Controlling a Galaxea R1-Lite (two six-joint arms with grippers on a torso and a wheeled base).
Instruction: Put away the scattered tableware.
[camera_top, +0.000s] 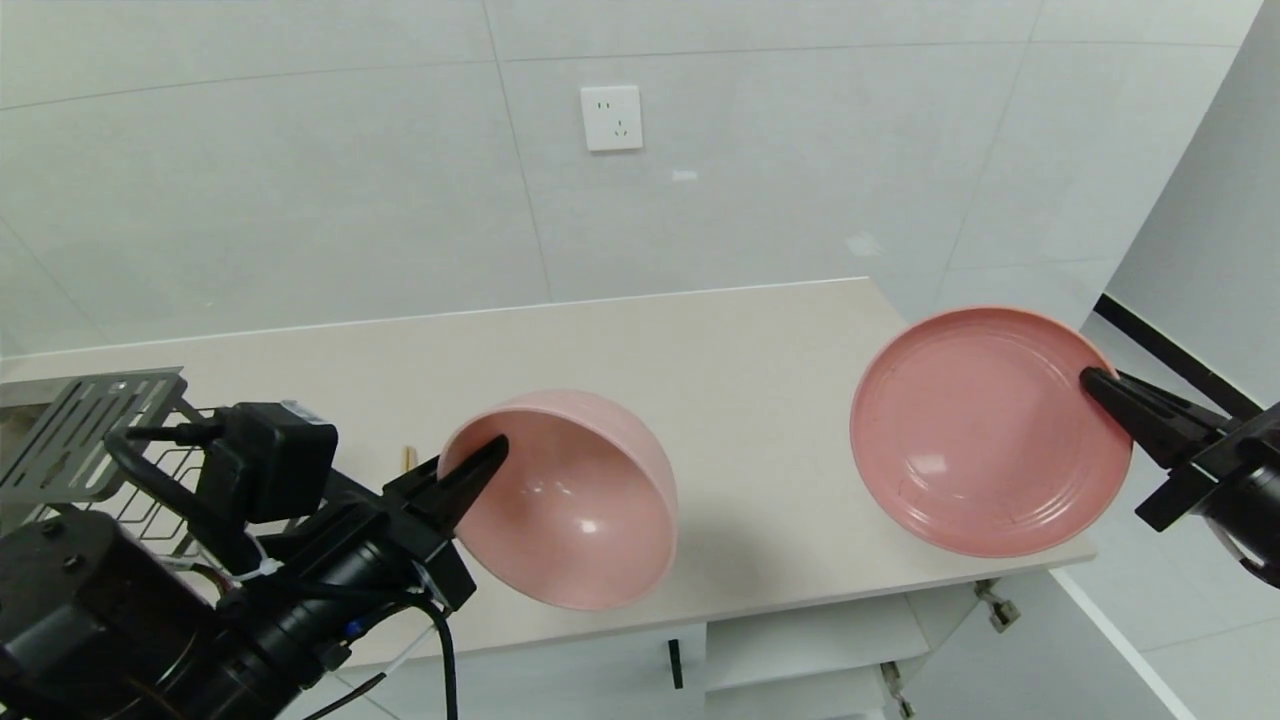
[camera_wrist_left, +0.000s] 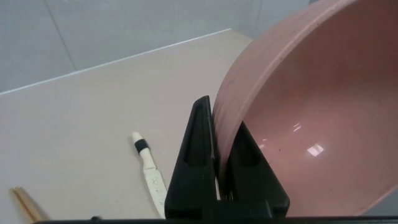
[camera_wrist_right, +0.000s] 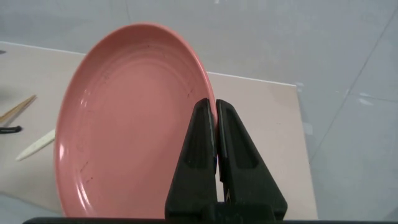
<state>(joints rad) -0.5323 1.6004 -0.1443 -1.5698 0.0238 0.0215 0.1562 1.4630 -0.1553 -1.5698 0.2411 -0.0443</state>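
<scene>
Pale grey wall tiles with a white wall socket (camera_top: 611, 117) stand behind a long beige desk (camera_top: 720, 370). At the desk's left end sits a grey metal dish rack (camera_top: 90, 425).

On the left, a round pale pink plastic bowl (camera_top: 585, 510) is held up off the desk, tipped on its side so that its glossy hollow faces the camera. The left jaws are closed on its rim, one finger inside the bowl and one outside. On the desk near the bowl lie a slim cream utensil with a dark band (camera_wrist_left: 148, 171) and a pair of wooden chopsticks (camera_wrist_left: 25, 204), both still loose.

On the right, a round, shallow salmon-pink plate (camera_top: 985, 430) is held tilted, nearly on edge, at the desk's right end. The right jaws are clamped on its right-hand rim. Part of the plate seems to hang past the desk's corner, above the floor.

Both grips take only a thin piece of smooth rim, with the dish's weight hanging off to one side. A quick swing or turn of the wrist could let either dish pivot or slide out. The plate would probably fall to the floor, not the desk. The bowl, if carried low towards the rack, could knock the rack's wires or sweep the loose utensils along.
</scene>
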